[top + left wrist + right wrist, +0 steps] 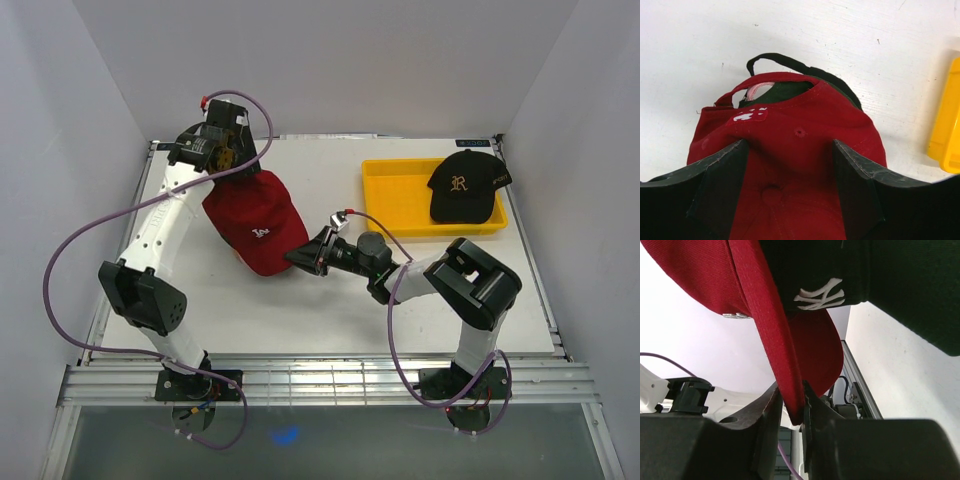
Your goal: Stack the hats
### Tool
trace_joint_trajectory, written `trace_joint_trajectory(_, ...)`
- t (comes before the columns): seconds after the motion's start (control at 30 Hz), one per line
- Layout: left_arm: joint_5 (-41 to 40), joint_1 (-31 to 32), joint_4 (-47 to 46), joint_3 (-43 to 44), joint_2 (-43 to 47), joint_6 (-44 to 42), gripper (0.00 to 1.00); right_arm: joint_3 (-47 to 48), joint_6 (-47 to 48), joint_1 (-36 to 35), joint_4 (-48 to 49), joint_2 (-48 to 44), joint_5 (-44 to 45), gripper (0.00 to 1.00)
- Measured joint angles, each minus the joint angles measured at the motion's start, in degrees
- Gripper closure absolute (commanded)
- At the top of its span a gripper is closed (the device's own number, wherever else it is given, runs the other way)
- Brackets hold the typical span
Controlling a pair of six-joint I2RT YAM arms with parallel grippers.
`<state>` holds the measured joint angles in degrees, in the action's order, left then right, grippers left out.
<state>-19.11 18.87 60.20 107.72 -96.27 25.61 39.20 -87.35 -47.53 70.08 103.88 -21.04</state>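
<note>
Two grippers tend a red cap (255, 222) left of centre, over a dark NY cap (820, 292): right gripper (792, 402) pinches the stiff brim, likely the surest hold; left gripper (790, 147) splayed wide over the soft, light crown.

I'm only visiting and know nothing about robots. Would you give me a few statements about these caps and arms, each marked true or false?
1. The right gripper pinches the brim of the red cap. True.
2. The black cap with the gold emblem lies on the bare table. False: it lies in the yellow tray.
3. A dark cap with a white NY logo sits under the red cap. True.
4. The left gripper hangs over the yellow tray. False: its fingers straddle the red cap's crown.
</note>
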Motion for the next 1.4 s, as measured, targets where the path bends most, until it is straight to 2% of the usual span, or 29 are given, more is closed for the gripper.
trace_joint_trajectory(0.27, 0.02, 0.02, 0.26, 0.09, -1.18, -0.15, 0.22, 0.00, 0.98, 0.72, -1.38, 0.02, -0.13, 0.84)
trace_joint_trajectory(0.7, 0.04, 0.09, 0.70, 0.33, -1.90, -0.15, 0.23, 0.00, 0.81, 1.60, -1.14, 2.54, -1.05, 0.86)
trace_joint_trajectory(0.97, 0.07, 0.13, 0.81, 0.33, -1.90, -0.13, 0.23, -0.22, 0.52, 2.21, -0.76, 4.20, -1.51, 0.92)
trace_joint_trajectory(1.4, 0.63, 0.37, 0.13, -1.33, -0.98, -0.26, 0.19, -0.63, -0.07, 2.62, 0.39, 5.88, -1.57, 0.92)
